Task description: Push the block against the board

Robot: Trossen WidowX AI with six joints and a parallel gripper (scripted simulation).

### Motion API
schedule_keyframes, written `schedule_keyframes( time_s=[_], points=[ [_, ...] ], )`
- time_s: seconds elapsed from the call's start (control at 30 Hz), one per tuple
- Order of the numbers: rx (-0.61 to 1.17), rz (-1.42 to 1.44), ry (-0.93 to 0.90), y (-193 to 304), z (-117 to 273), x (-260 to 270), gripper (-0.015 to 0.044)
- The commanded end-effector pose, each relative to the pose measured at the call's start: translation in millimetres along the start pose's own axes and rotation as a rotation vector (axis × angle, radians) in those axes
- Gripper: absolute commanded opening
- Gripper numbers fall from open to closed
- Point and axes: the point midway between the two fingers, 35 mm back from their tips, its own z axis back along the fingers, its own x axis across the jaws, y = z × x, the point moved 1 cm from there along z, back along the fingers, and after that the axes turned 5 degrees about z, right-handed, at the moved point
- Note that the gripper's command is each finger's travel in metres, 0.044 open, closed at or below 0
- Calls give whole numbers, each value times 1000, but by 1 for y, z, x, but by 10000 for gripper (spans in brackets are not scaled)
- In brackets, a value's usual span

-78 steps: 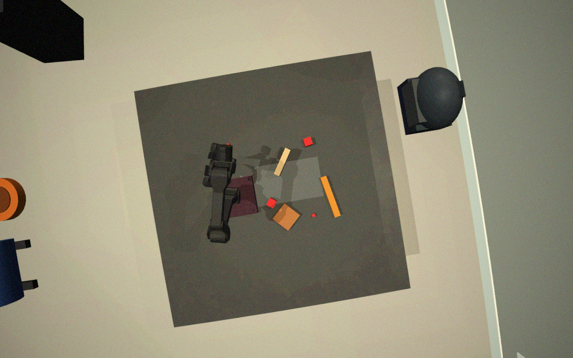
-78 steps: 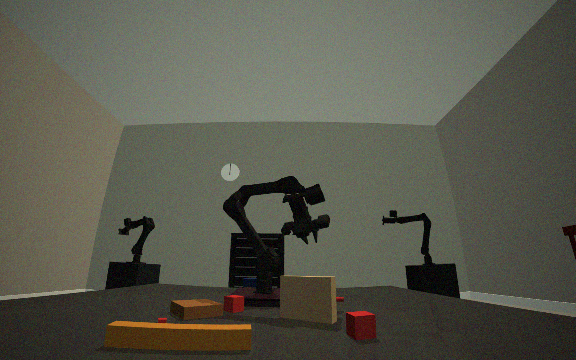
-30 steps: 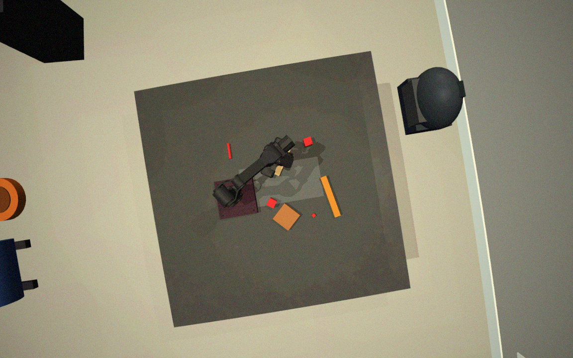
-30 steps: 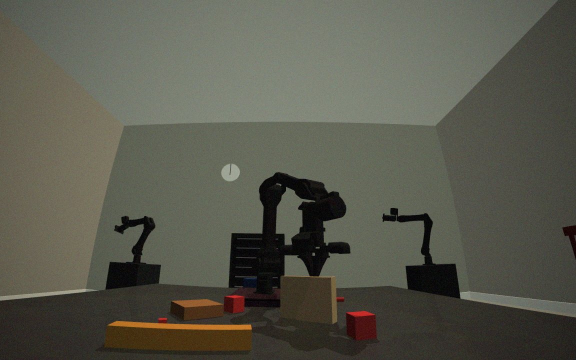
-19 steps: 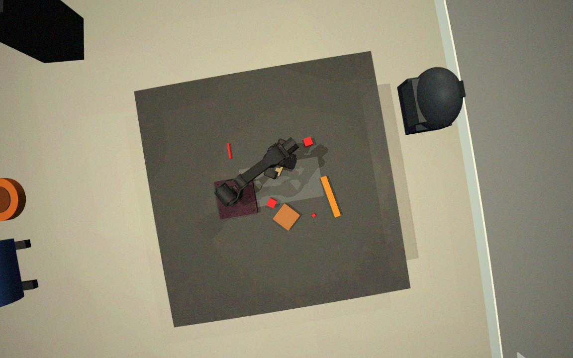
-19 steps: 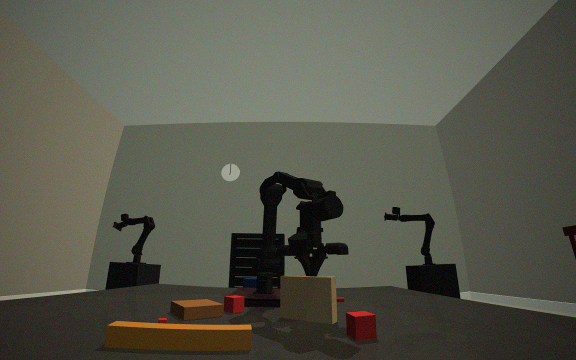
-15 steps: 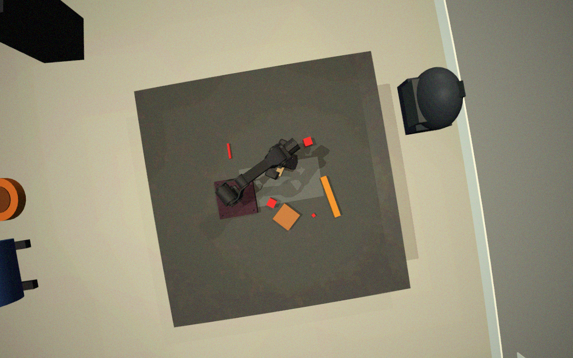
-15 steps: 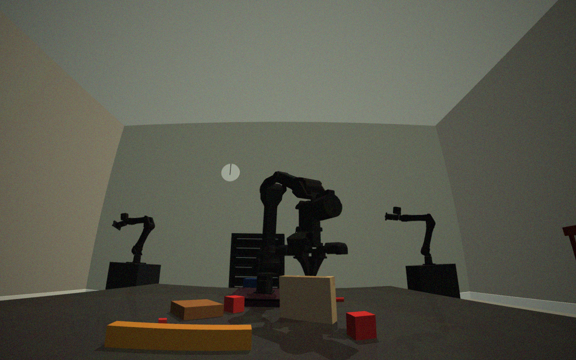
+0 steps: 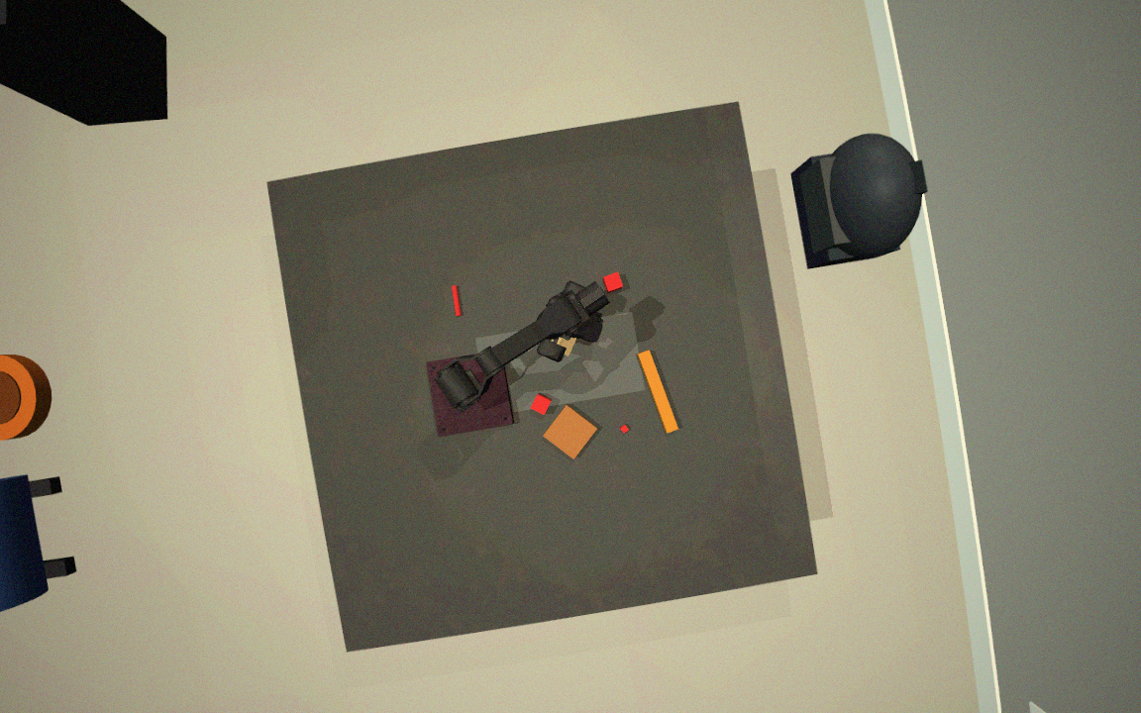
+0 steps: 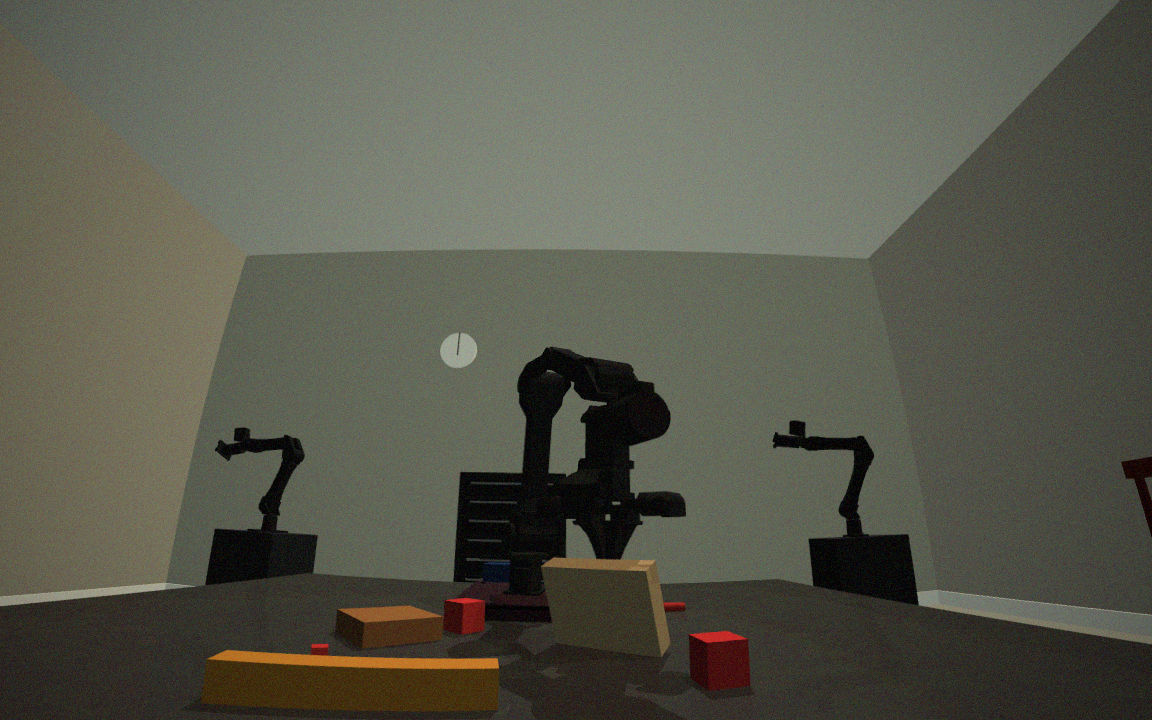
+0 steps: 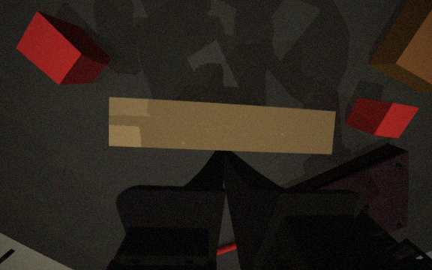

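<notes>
Tall tan square block (image 10: 605, 605), frame centre, tilting: rigid, light, topples easily. Push low with black gripper (image 10: 613, 548), fingers pressed together, empty.

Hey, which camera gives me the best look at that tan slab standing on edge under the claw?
The exterior view: the tan slab shows its whole broad face there and visibly tilts, with the shut claw behind its top edge. The wrist view shows only its narrow top edge. In the top view the arm hides nearly all of it.
</notes>
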Motion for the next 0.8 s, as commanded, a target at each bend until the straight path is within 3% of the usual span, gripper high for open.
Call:
schedule_keyframes(
  time_s=[0.0, 0.77],
  points=[
    [0, 6, -6, -7, 2, 1, 0],
    [2, 6, -6, 14, 2, 2, 0]
  ],
)
